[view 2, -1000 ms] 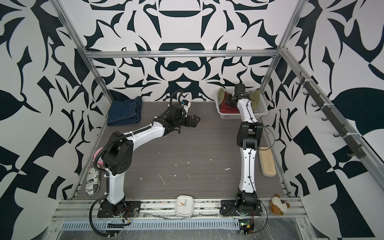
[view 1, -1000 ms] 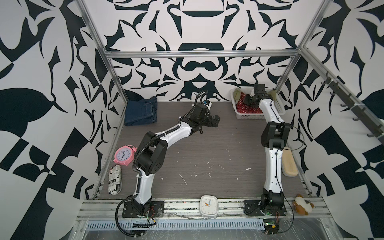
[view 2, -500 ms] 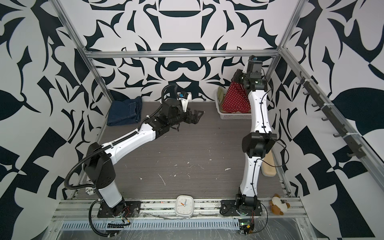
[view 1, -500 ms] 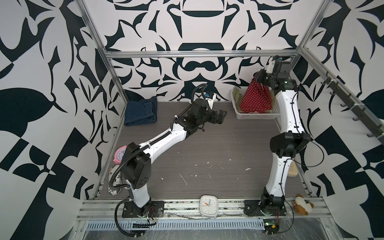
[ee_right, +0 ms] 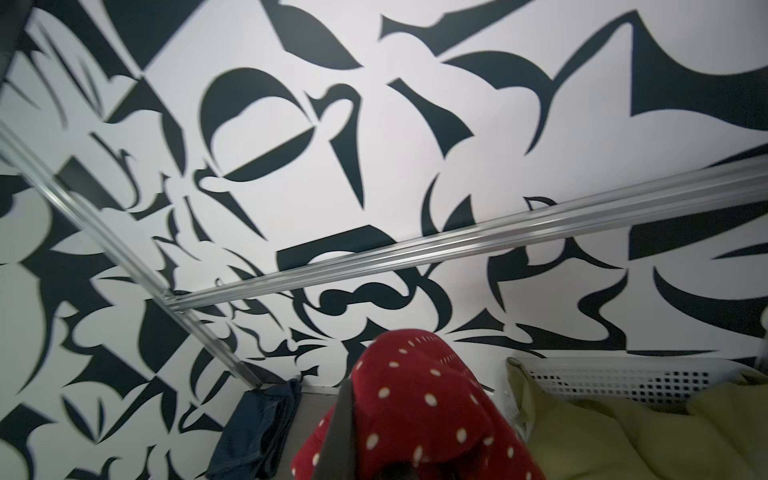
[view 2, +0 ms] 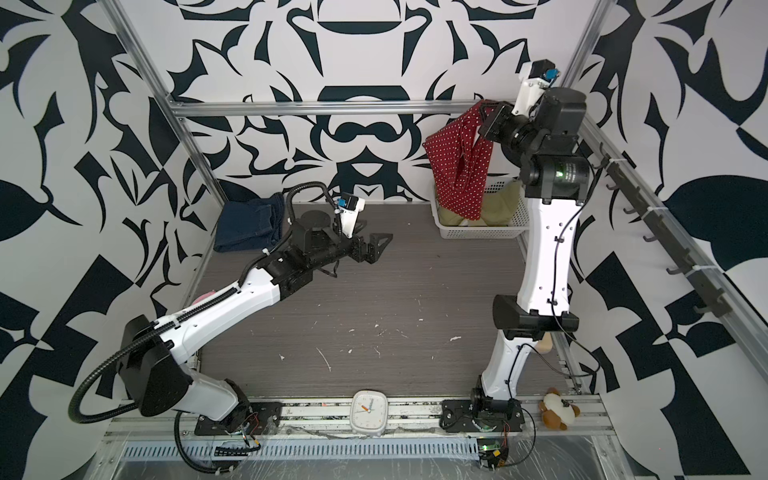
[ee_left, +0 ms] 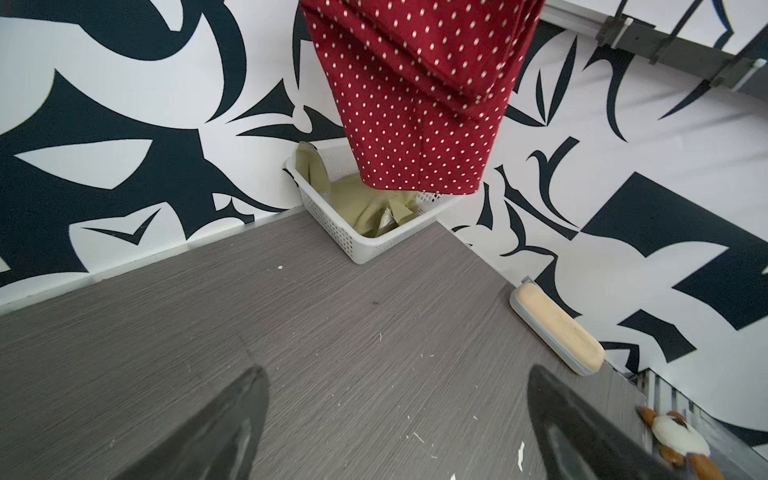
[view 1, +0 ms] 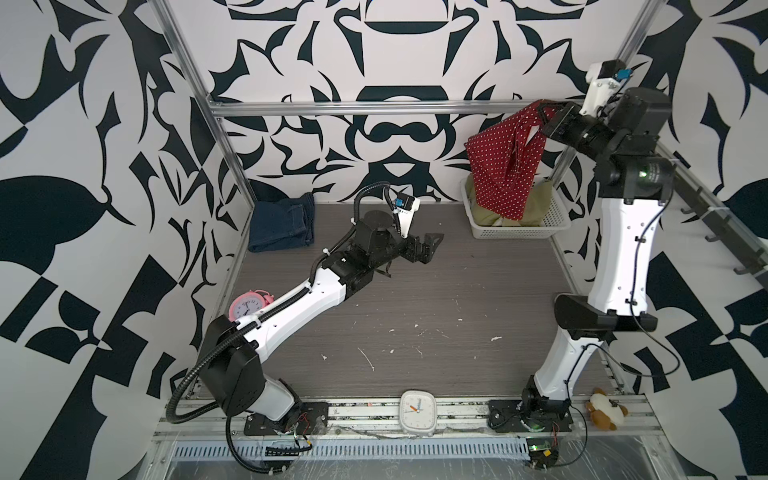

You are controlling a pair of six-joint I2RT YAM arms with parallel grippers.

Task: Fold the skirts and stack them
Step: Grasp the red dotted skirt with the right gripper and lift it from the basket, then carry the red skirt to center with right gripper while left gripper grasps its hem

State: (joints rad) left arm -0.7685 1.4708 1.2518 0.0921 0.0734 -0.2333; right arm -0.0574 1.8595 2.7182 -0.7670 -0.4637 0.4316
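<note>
Top views — R end effector (view 1: 545,115) tight on limp dotted skirt (view 1: 498,174); L end effector (view 1: 430,247) wide, empty.

At upper right in a top view the red skirt (view 1: 498,174) covers part of the green skirt (view 1: 540,201). At left the left arm (view 1: 307,299) hides half the pink clock (view 1: 245,308). The left gripper (ee_left: 395,432) shows only blurred, cropped fingers (ee_left: 216,432) in its wrist view.

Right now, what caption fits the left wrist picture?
A red polka-dot skirt hangs above the white basket holding an olive-green skirt.
</note>
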